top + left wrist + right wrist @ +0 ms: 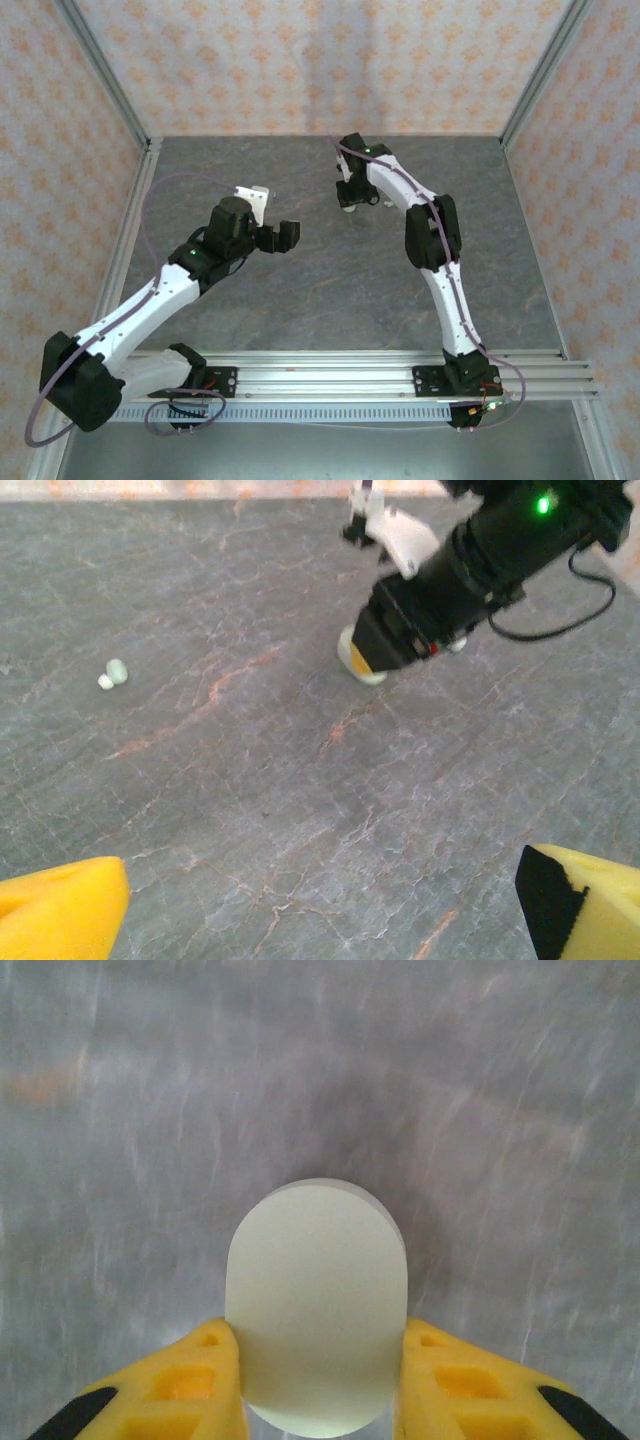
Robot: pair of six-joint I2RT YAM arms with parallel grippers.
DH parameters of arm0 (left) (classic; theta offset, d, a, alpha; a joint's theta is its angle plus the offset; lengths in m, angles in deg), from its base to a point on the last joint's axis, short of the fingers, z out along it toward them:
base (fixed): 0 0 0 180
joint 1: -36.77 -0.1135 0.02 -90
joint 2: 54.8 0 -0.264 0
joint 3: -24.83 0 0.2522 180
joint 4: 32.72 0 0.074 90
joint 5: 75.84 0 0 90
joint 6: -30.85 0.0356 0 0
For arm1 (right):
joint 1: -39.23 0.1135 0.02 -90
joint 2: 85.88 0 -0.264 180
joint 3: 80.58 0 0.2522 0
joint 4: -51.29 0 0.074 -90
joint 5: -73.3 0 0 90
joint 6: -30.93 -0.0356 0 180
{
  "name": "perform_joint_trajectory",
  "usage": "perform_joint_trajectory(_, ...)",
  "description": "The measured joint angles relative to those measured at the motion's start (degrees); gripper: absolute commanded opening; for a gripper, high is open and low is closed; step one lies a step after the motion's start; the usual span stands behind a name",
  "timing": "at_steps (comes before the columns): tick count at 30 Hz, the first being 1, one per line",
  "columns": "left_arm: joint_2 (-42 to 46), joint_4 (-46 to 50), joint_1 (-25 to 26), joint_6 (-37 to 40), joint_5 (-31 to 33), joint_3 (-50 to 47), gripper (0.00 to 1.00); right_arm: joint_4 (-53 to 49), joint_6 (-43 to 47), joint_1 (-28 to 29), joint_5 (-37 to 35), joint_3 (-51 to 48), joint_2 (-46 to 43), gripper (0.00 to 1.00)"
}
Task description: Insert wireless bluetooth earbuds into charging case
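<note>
**Fingers (60,910) of the left gripper (270,218) wide and empty; right gripper (320,1338) clamped on the charging case (315,1280)**

1. Nearest, the left gripper. Its yellow fingers sit at the two lower corners of the left wrist view, far apart, with nothing between them and nothing touched. The gripper hovers above the grey stone-patterned tabletop (300,810). Judged purpose: the spread stance leaves it ready for a pick, and its camera takes in both the loose part and the other arm.

2. Beyond the left fingers and off to the left, a whitish-green earbud (112,674) lies on the tabletop, well apart from the charging case. It is too small to tell whether it is one piece or two pieces touching.

3. Farthest out, the right gripper. Its yellow fingers (180,1385) press on both long sides of the pale green oval charging case, gripping its lower part. The case is held low at the tabletop, but contact with the surface cannot be confirmed. Judged purpose: a brief side grip moves the case across the tabletop. Whether the lid is open cannot be told.
</note>
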Motion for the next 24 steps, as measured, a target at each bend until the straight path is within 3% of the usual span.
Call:
perform_joint_trajectory(8, 7.28, 1.38, 0.00, -0.02, -2.36, -3.72, 1.00, 4.04, 5.03, 7.50, 6.97, -29.44, -18.82, 0.27)
perform_joint_trajectory(11, 10.32, 2.56, 0.00, -0.28, -2.67, -5.77, 1.00, 5.31, 5.42, 11.69, 8.68, -38.05, -23.50, 0.33)
perform_joint_trajectory(14, 13.53, 3.30, 0.00, -0.85, -3.04, -7.58, 1.00, 8.31, 4.81, 14.73, 9.11, -43.30, -26.10, 0.48)
perform_joint_trajectory(24, 20.94, 7.74, 0.00, -1.05, -3.63, -8.96, 1.00, 18.18, -5.73, 16.26, 5.11, -53.72, -33.90, 0.70)
